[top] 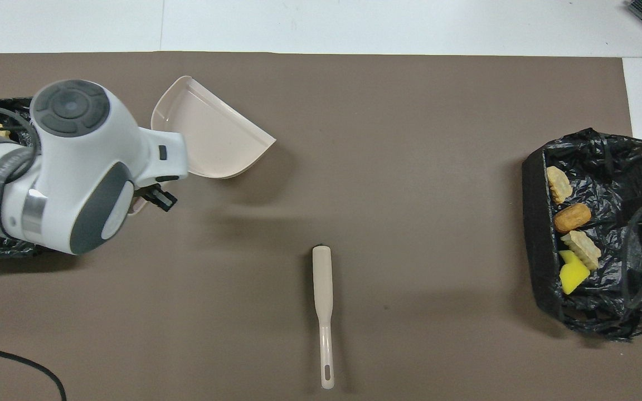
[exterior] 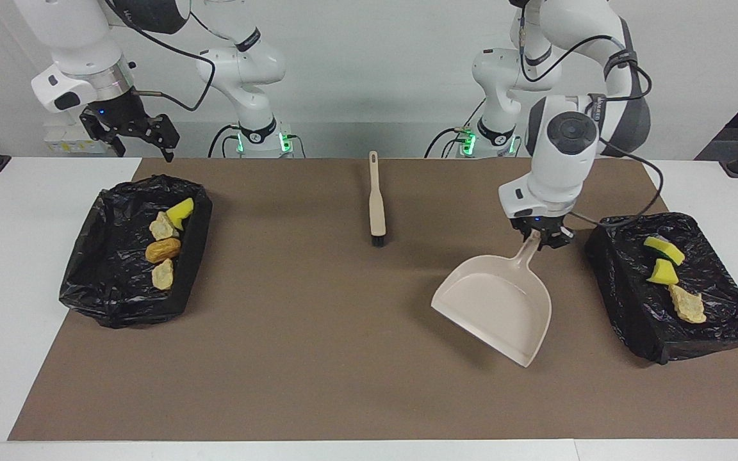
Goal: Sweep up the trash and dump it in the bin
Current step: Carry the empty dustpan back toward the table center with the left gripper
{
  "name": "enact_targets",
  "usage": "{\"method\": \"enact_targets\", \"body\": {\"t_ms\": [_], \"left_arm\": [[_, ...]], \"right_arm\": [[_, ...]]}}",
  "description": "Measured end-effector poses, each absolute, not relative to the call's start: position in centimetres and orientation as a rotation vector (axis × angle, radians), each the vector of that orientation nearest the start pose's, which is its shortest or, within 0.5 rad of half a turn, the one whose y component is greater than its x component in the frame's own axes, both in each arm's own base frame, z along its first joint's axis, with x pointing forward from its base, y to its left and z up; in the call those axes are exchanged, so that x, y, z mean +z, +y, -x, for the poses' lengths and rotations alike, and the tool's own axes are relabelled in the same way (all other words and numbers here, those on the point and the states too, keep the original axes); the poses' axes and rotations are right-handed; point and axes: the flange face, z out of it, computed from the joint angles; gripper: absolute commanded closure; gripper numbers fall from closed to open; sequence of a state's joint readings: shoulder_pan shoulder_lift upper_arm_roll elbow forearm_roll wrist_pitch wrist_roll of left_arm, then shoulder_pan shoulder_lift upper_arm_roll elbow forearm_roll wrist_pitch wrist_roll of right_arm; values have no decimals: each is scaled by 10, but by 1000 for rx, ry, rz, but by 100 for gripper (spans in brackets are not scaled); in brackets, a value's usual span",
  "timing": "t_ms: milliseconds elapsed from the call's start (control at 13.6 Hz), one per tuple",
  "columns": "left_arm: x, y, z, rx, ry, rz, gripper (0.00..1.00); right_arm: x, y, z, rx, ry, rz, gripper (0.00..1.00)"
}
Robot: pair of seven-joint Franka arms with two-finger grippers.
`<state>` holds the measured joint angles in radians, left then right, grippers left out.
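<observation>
Left gripper (exterior: pixel 541 239) clamped on dustpan (exterior: pixel 497 306) handle, pan empty, over the mat toward the left arm's end, mouth angled at the tabletop's robot-far edge. Trash (exterior: pixel 664 272) sits in both black bins (exterior: pixel 631 307). Right gripper (exterior: pixel 132 131) open, waiting over its corner. Brush (exterior: pixel 377 202) lies mid-mat, long axis running away from robots.

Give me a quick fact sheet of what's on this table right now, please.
left tool: shut on the dustpan handle, over the brown mat
right tool: open, empty, raised near its end's bin
brush: lying on the mat, nearer the robots
bin at right arm's end: four scraps
bin at left arm's end: three scraps
dustpan: empty
</observation>
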<state>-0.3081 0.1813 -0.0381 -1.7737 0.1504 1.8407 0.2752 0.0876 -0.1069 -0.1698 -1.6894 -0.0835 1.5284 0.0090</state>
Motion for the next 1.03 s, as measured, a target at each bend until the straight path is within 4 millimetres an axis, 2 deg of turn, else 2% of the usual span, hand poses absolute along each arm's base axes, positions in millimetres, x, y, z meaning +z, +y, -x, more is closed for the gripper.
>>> {"method": "enact_targets", "body": {"t_ms": [221, 369, 590, 885, 1032], "left_arm": [[440, -261, -547, 109, 717, 3025, 100], [431, -295, -538, 120, 606, 3117, 100], [404, -347, -530, 160, 437, 3170, 100], [385, -381, -536, 119, 318, 3205, 100], [375, -411, -529, 125, 203, 3212, 100]], "right_arm": [[620, -49, -513, 101, 127, 3199, 0], [617, -43, -513, 109, 106, 3201, 0], [617, -41, -513, 108, 101, 3201, 0], [619, -33, -514, 98, 80, 3197, 0], [619, -15, -514, 104, 37, 3158, 0]]}}
